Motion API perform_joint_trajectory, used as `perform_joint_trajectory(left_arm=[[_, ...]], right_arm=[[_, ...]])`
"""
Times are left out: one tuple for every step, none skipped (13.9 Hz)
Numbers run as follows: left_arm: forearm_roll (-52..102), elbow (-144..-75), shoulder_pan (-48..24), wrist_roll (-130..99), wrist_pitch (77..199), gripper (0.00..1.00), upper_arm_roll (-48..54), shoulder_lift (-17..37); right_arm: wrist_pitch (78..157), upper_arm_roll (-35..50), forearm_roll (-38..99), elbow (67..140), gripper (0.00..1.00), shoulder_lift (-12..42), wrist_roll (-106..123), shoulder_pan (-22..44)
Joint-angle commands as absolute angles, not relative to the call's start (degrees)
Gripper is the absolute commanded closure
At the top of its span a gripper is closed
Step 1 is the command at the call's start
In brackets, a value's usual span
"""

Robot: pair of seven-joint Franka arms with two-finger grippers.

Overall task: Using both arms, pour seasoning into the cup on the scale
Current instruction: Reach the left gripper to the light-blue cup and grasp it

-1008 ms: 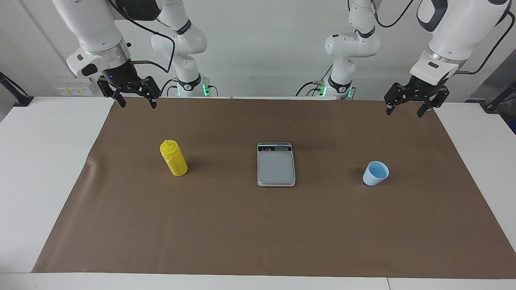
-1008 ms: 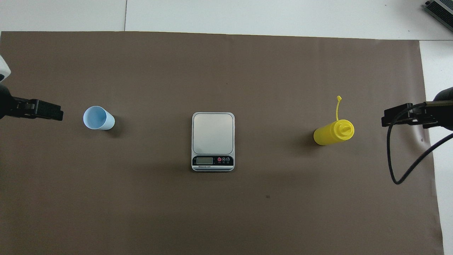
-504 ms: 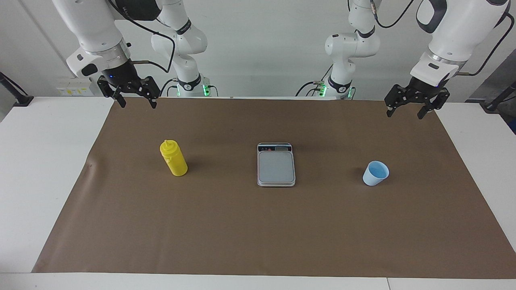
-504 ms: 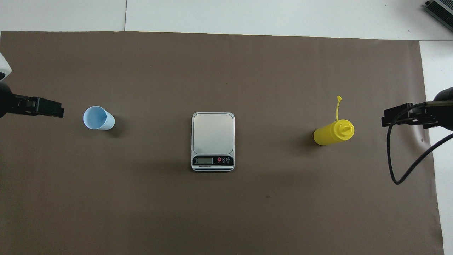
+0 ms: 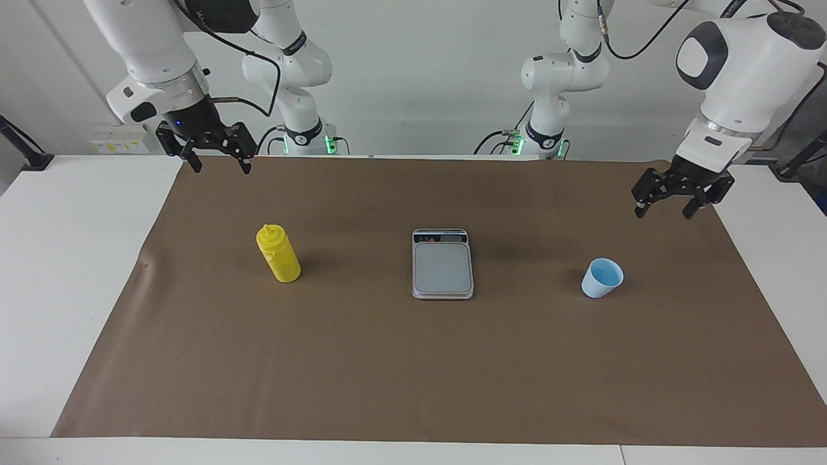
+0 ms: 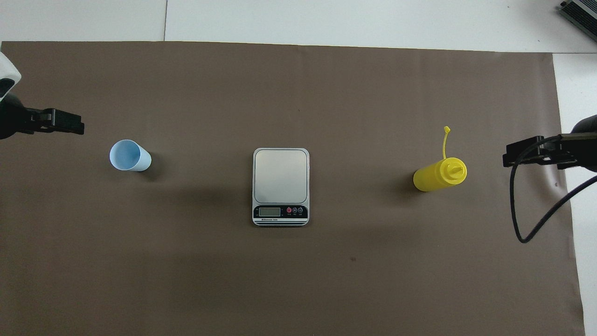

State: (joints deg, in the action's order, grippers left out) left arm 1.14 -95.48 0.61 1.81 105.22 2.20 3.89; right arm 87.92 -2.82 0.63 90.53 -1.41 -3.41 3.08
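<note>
The yellow seasoning bottle [image 5: 278, 254] stands upright on the brown mat toward the right arm's end, its tethered cap hanging open [image 6: 445, 137]. The silver-grey scale [image 5: 442, 265] lies mid-mat with nothing on its plate, display strip nearest the robots [image 6: 280, 212]. The light-blue cup [image 5: 603, 278] stands upright on the mat toward the left arm's end, apart from the scale. My left gripper [image 5: 665, 210] is open and empty in the air over the mat beside the cup [image 6: 126, 155]. My right gripper [image 5: 221, 166] is open and empty, raised over the mat's right side, apart from the bottle [image 6: 438, 174].
The brown mat [image 5: 362, 361] covers most of the white table. My two white arms with green lights [image 5: 303, 139] stand at the robots' edge. A black cable [image 6: 517, 219] loops below the right gripper [image 6: 513, 158]. A grey device's corner [image 6: 580, 11] shows at the table's corner.
My left gripper has come down and moved away from the robots, closer to the cup. The right arm, bottle, scale and cup have not moved.
</note>
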Motion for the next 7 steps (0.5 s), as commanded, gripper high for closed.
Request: perform_joint_trajectory(left_arm=[[0.6,-100.1,1.1,-1.8,112.2,0.0,2.6,5.7],[0.6,-103.0,1.1,-2.2,114.8,0.0,2.6,5.5],[0.6,-105.6,1.1,-2.3,117.7,0.0,2.5,5.5],[0.6,-108.7,1.1,-2.5,121.0,0.0,2.5,5.3],[0.6,-111.8,2.0,-2.5,123.8,0.0,2.5,4.6],[0.6,-113.4,3.0,-2.5,125.1,0.0,2.5,4.1],[0.6,-114.8,3.1,-2.7,126.5,0.0,2.5,4.1]], right_arm=[[88.2,-2.8,0.7,91.2,0.0,-1.8,-2.2,2.8],[88.2,-2.8,0.7,91.2,0.0,-1.8,-2.2,2.8],[88.2,-2.8,0.7,91.2,0.0,-1.8,-2.2,2.8],[88.2,-2.8,0.7,91.2,0.0,-1.8,-2.1,2.8],[88.2,-2.8,0.7,91.2,0.0,-1.8,-2.2,2.8],[88.2,-2.8,0.8,91.3,0.0,-1.8,-2.1,2.8],[88.2,-2.8,0.7,91.3,0.0,-1.8,-2.2,2.8]])
